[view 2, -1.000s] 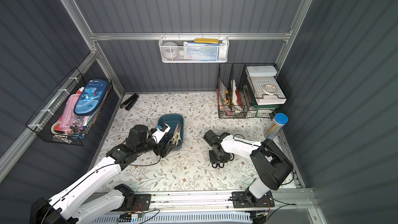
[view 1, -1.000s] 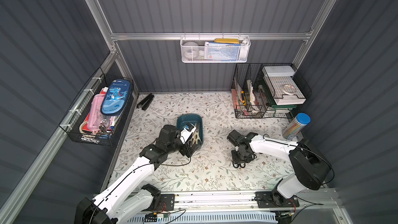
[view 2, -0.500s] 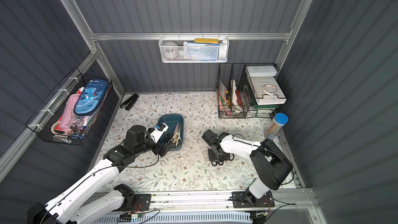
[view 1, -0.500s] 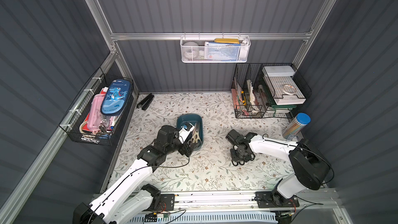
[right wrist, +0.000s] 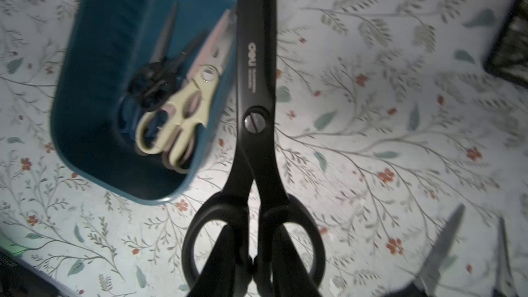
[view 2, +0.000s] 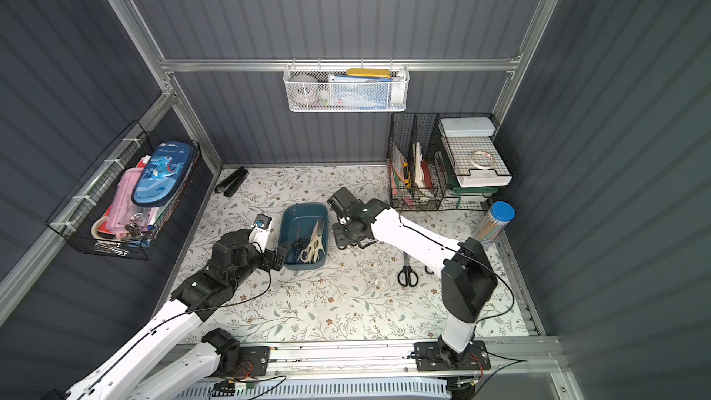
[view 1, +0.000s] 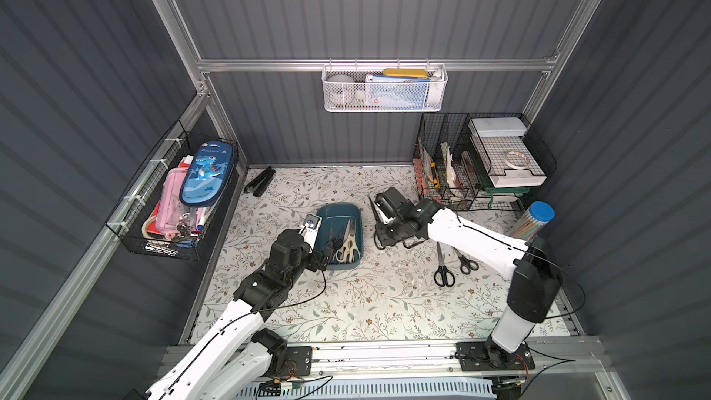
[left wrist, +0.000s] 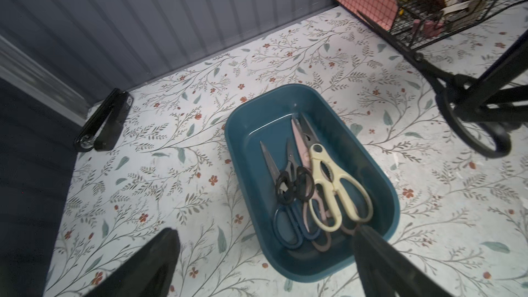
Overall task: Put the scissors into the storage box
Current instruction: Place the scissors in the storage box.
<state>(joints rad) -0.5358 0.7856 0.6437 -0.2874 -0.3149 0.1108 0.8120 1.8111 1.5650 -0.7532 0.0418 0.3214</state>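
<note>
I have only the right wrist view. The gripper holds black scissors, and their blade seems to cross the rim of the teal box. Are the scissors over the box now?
Observer: No. Both top views show the black scissors, in the right gripper, hanging beside the storage box, outside its rim.
Operator: I see only two blade tips at the edge of my picture. How many pairs wait outside the box?
Observer: Two: a black-handled pair and a second pair, lying on the table on the right gripper's side of the box.
Operator: Where is the left gripper?
Observer: The left gripper is open and empty, by the box's near left corner.
</note>
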